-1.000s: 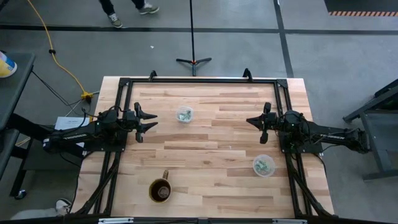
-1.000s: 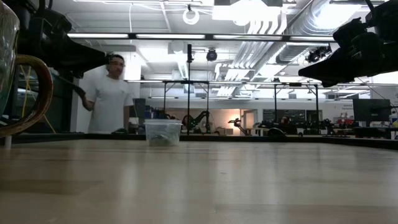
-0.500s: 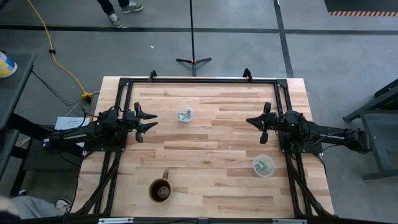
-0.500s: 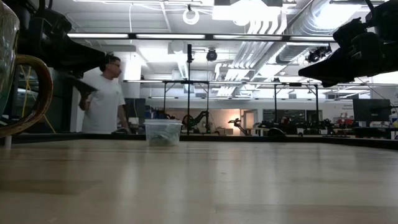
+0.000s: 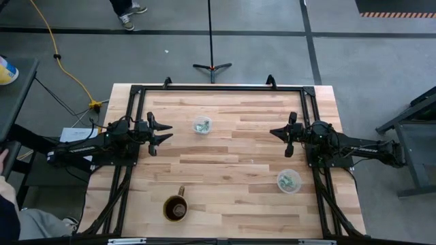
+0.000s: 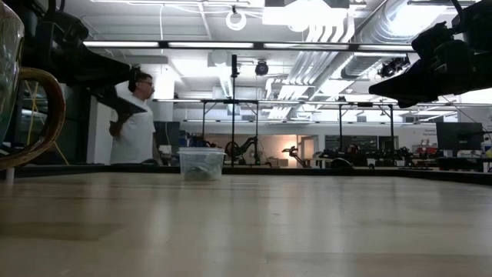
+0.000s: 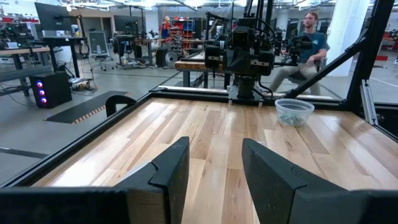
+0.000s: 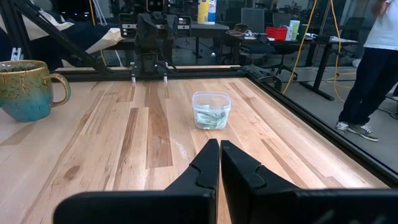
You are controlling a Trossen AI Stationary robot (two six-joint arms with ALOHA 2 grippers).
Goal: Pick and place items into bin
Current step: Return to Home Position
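Note:
Two clear cups stand on the wooden table, and each holds several pale green-and-white pieces. One cup [image 5: 201,125] [image 8: 211,111] [image 6: 201,163] is toward the far edge, just right of my left gripper. The other cup [image 5: 289,181] [image 7: 294,112] is near the right edge, on the near side of my right gripper. My left gripper [image 5: 163,133] [image 7: 214,171] hovers open over the table's left part. My right gripper [image 5: 275,133] [image 8: 219,163] hovers shut over the right part. The grippers point at each other.
A brown-and-teal mug [image 5: 176,207] [image 8: 28,87] stands near the near edge, left of the middle. A black frame [image 5: 218,87] runs along the table's far, left and right sides. One clear cup stands between the two grippers. A person [image 6: 137,115] is in the room beyond.
Both arms have kept still and nothing on the table has moved. The person in the room behind the table has turned and shifted. Another person has come into the high view at its lower left corner.

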